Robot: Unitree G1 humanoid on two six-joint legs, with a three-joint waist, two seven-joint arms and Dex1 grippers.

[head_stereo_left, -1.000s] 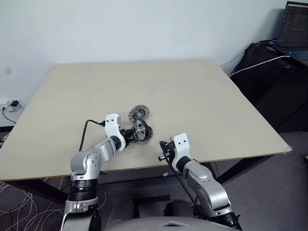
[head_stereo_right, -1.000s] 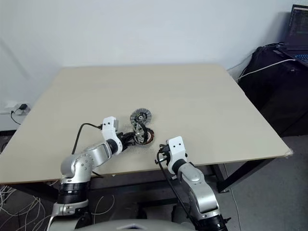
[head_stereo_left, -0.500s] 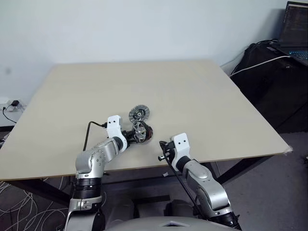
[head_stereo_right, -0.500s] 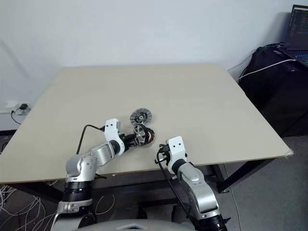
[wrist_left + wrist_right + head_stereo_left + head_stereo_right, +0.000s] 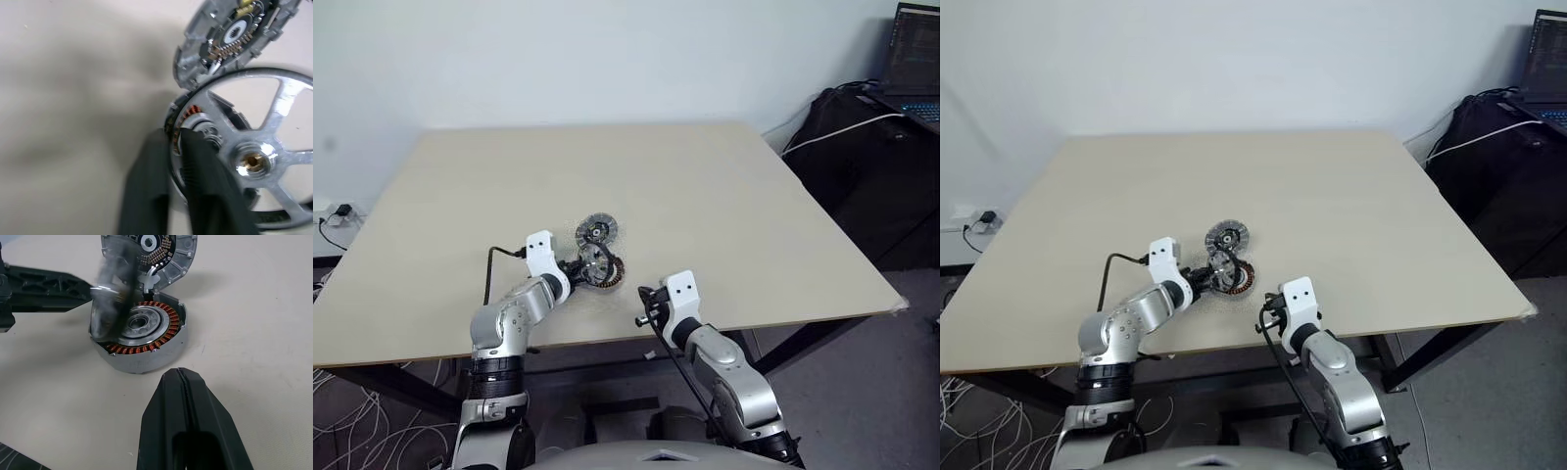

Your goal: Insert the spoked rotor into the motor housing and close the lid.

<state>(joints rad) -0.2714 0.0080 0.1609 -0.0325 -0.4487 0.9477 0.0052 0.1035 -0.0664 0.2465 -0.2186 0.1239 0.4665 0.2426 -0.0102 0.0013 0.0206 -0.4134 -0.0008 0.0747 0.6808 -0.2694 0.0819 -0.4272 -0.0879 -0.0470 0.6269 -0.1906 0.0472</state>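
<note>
Three round motor parts are sitting close together near the front of the table (image 5: 724, 196); the rotor (image 5: 254, 156) is showing as a flat silver wheel with wide spoke cut-outs, a brassy centre bore and a dark outer rim; it is standing tilted on edge over the housing (image 5: 142, 335), leaning across the side nearest the left gripper (image 5: 177, 147), not seated flat. The housing is lying on the table, a low silver cup with a ring of copper windings around a silver hub, and the rotor is only partly in it. The lid (image 5: 154, 254) is lying just behind the housing, touching or nearly touching its rim, inner face up with a dark hub and copper-coloured contacts. The left gripper's fingers are sitting a little apart on either side of the rotor's rim; whether they are gripping it I cannot tell. The right gripper (image 5: 182, 377) is pressed together, empty, hovering near the housing.
</note>
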